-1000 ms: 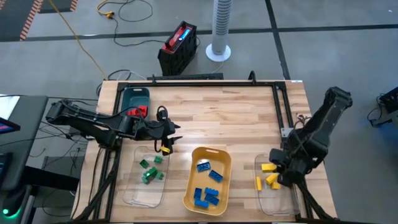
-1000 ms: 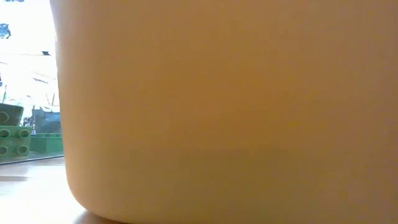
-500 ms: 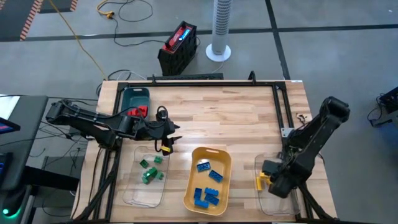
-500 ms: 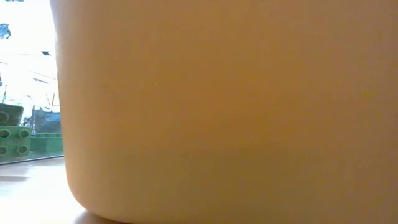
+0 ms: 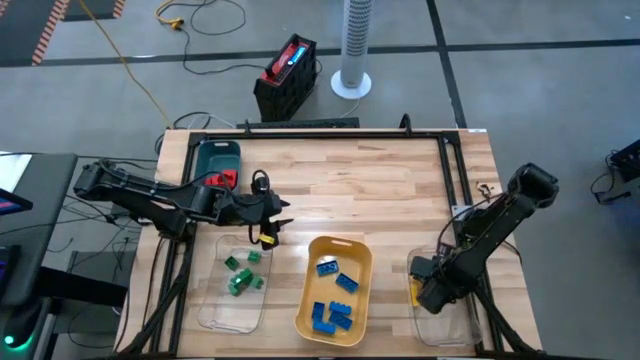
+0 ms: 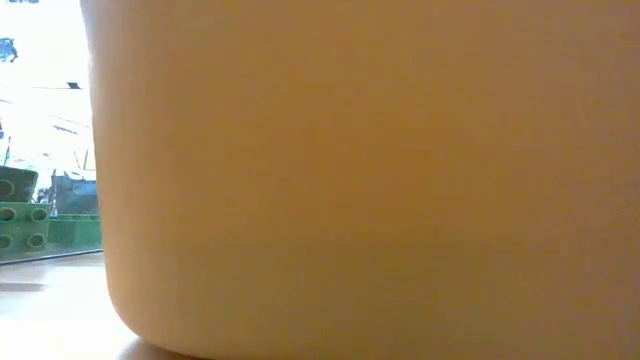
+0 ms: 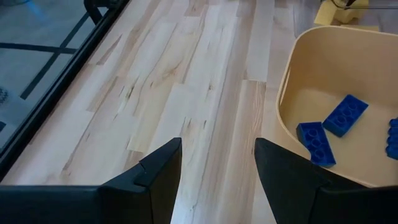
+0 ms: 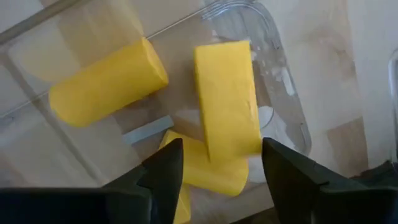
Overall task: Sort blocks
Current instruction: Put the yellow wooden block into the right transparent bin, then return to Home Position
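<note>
We have our right gripper [image 8: 214, 177] low over the clear tray [image 5: 452, 322] right of the yellow tray [image 5: 333, 290]; its fingers stand apart, grasping nothing, with yellow blocks [image 8: 227, 96] lying loose just below them, one block's long axis running away from the fingertips. Our left gripper [image 7: 217, 165], spread and bare, hovers left of the yellow tray, nearer the green blocks [image 5: 240, 275]; the blue blocks [image 7: 329, 127] lie inside that yellow tray.

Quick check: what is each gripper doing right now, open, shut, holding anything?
Left gripper: open, empty, above bare table.
Right gripper: open, over yellow blocks in clear tray.
</note>
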